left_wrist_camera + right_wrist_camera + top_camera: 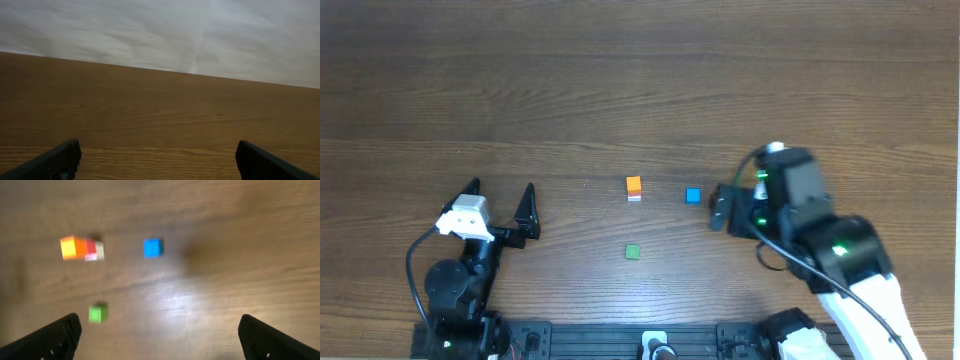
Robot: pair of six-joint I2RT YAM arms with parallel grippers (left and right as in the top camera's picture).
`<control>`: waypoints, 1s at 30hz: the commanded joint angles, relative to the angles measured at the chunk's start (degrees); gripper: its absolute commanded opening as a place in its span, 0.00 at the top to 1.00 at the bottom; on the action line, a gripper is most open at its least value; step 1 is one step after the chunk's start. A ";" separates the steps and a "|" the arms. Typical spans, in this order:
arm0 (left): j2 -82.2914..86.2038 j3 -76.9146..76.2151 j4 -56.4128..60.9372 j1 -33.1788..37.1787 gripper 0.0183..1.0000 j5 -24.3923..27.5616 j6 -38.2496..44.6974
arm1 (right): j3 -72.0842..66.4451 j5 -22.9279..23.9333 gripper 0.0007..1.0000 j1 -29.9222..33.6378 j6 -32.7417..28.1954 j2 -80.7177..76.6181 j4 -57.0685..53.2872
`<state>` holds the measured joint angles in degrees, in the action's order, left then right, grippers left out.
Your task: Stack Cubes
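Top view first: where do the cubes lie?
— An orange-topped stack [634, 187] stands mid-tabletop [620, 80]. The blue cube [693, 196] sits at its three o'clock, apart from it, and the green cube [632, 252] at its six o'clock. The right end effector [718, 209] hangs just at the blue cube's three o'clock. The left end effector [501, 196] is well off at the stack's nine o'clock, released.

Left wrist view?
— The left end effector [157, 150] is spread wide over bare tabletop [150, 110], gripping nothing.

Right wrist view, then?
— The right end effector [159, 322] is released and empty. The blue cube [152, 247] lies ahead, roughly centred between its fingers. The orange-topped stack [80, 248] is near that, and the green cube [98, 313] is apart from both.

So blue looks like the pick. How to do it well?
— I'd square the fingers to the cube's faces, come straight down, close gently, then lift clear before crossing to the stack.
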<state>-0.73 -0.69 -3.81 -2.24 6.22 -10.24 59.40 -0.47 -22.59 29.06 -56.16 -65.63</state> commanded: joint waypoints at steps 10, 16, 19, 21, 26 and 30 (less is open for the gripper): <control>0.57 0.37 0.00 -0.11 0.00 -0.04 0.83 | 1.66 7.56 0.01 -30.97 23.30 -17.44 7.56; 0.57 0.37 0.00 -0.11 0.00 -0.04 0.83 | 1.68 7.41 0.01 -33.90 32.44 -25.83 8.48; 0.57 0.37 0.00 -0.11 0.00 -0.04 0.85 | 1.68 7.41 0.01 -35.26 33.11 -29.55 9.44; 0.57 0.37 0.00 -0.11 0.00 -0.04 0.83 | 1.68 7.41 0.01 -36.17 33.70 -31.95 10.93; 0.57 0.37 0.00 -0.11 0.00 -0.04 0.83 | 1.68 6.95 0.01 -38.10 39.21 -36.54 12.68; 0.57 0.37 0.00 -0.11 0.00 -0.04 0.83 | 1.68 7.43 0.01 -39.30 42.16 -38.58 12.74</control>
<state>-0.69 -0.69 -3.81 -2.24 6.22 -10.24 60.23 5.78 -60.97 67.05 -93.51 -53.01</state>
